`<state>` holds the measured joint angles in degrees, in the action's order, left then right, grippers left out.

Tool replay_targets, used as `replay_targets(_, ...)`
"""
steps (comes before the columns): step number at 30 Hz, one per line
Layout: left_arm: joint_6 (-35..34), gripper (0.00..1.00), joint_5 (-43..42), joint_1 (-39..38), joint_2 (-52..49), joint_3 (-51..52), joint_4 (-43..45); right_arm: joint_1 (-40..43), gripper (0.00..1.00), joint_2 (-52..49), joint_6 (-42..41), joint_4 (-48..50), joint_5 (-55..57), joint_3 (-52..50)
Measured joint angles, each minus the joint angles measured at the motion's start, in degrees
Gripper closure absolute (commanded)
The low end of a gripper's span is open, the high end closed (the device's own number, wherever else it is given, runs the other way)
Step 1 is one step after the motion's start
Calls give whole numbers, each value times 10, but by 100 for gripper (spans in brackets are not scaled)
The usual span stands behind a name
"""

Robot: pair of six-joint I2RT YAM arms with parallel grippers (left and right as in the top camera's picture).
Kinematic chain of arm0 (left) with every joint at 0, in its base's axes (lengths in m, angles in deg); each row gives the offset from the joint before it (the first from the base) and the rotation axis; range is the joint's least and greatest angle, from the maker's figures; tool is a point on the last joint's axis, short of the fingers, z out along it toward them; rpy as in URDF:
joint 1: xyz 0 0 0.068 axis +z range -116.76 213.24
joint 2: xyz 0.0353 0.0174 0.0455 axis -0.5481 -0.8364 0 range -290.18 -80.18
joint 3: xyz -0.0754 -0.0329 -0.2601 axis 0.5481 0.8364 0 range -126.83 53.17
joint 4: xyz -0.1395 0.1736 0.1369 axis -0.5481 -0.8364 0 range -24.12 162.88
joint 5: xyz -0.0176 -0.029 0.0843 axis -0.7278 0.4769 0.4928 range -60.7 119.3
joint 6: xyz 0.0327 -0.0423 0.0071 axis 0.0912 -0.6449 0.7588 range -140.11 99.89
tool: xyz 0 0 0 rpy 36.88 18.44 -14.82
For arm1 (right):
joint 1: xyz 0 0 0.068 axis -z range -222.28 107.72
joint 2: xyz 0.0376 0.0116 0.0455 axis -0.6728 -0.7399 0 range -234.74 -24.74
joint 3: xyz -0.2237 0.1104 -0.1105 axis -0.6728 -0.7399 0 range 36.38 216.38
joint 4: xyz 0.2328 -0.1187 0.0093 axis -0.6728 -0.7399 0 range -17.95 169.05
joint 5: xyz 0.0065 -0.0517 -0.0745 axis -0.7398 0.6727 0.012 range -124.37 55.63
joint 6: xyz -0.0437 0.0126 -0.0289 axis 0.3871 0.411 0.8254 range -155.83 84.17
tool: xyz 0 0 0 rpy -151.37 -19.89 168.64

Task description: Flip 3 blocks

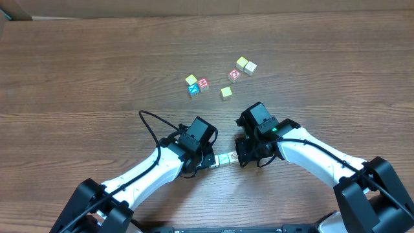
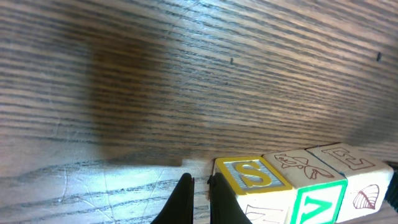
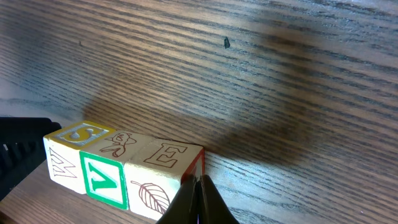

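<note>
Three small wooden blocks (image 1: pixel 225 158) lie in a tight row on the table between my two grippers. In the left wrist view the S block (image 2: pixel 252 174) with its yellow-framed top is nearest my left gripper (image 2: pixel 202 200). After it come the middle block (image 2: pixel 305 165) with a green V side, then the E block (image 2: pixel 348 163). The left gripper is shut and empty, one fingertip (image 2: pixel 221 198) against the S block's end. My right gripper (image 3: pixel 198 199) is shut and empty, its tip touching the red-edged end of the E block (image 3: pixel 165 155).
Several other cubes lie scattered farther back: a yellow-topped one (image 1: pixel 191 79), a red-faced one (image 1: pixel 203 83), a blue one (image 1: pixel 193 91), another yellow (image 1: pixel 226 92), a red (image 1: pixel 234 75) and a pale pair (image 1: pixel 246 65). A black cable (image 1: pixel 152 129) loops off the left arm.
</note>
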<state>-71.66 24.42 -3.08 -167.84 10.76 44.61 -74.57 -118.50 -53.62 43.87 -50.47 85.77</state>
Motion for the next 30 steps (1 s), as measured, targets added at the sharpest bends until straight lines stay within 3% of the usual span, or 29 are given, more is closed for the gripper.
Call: replay_targets(30, -101, 96, -5, 0, 0, 0, -2, 0, 96, 0, 0, 0, 0, 0)
